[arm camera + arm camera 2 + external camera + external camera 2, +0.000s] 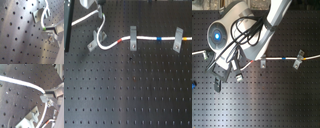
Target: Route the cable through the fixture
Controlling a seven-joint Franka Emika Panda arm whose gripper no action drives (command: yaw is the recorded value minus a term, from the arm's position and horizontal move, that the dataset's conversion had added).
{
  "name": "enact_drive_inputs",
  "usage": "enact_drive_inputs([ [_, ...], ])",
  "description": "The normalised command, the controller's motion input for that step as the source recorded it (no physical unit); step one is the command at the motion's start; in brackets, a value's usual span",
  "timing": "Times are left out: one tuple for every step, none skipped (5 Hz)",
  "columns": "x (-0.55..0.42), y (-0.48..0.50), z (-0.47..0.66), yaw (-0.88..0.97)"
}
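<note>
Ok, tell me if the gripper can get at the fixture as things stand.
Probably yes. The gripper sits close beside the fixture and appears to pinch the cable. The board around the clip looks bare.

Smooth white plastic-looking cable, dull grey metal fixture, matt black perforated metal board

One white cable runs across the perforated board. It carries red, blue, yellow and green bands. There are three grey metal clips: one leaning fixture and two upright clips, the second nearer the first exterior view's right. One robot arm is in the second exterior view.
</note>
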Motion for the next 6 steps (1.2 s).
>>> enact_drive_inputs([
  [-0.086,-0.266,-0.27,0.01],
  [-0.126,-0.232,-0.22,0.03],
  [0.0,0.0,0.01,0.0],
  [-0.017,-0.036,0.09,0.23],
  [-0.116,-0.198,0.0,0.28],
  [-0.035,-0.136,0.0,0.0],
])
